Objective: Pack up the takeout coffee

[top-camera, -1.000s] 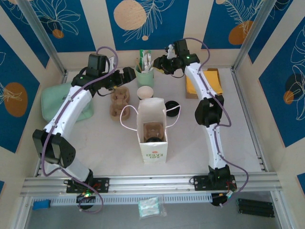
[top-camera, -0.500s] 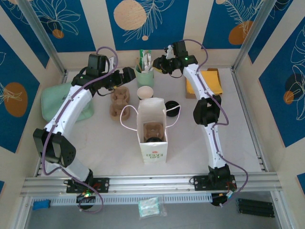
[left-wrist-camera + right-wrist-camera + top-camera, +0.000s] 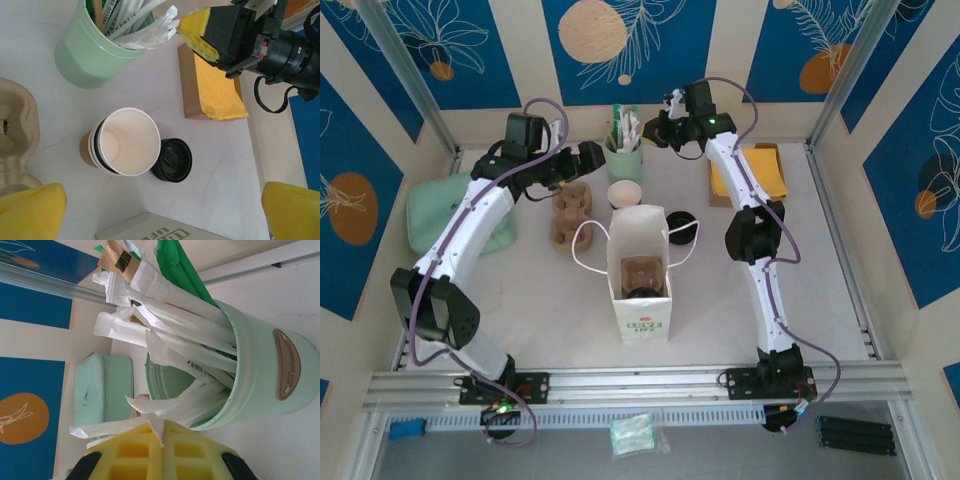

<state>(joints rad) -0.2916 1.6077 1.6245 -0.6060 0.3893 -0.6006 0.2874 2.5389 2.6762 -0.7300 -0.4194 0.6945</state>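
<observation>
On the white surface (image 3: pixel 535 300), ringed by blue leaf-print walls (image 3: pixel 660 40), we see the coffee (image 3: pixel 642 291) inside the bag (image 3: pixel 644 322). The left fingers (image 3: pixel 588 158) gape empty near the stacked cups (image 3: pixel 125 142), and the right fingers (image 3: pixel 655 128) are pinched tight on a straw (image 3: pixel 155 421).

The mint holder (image 3: pixel 260 370) shows smooth, satiny plastic, and the straw wrappers (image 3: pixel 165 325) in it are thin, creased white paper. The nested cups (image 3: pixel 125 142) are matt kraft paper beside a glossy black plastic lid (image 3: pixel 171 160). The cup carrier (image 3: pixel 15 125) is rough moulded pulp, and the pads (image 3: pixel 130 460) of the right gripper (image 3: pixel 161 437) look like matt yellow foam with a waffle grid.
</observation>
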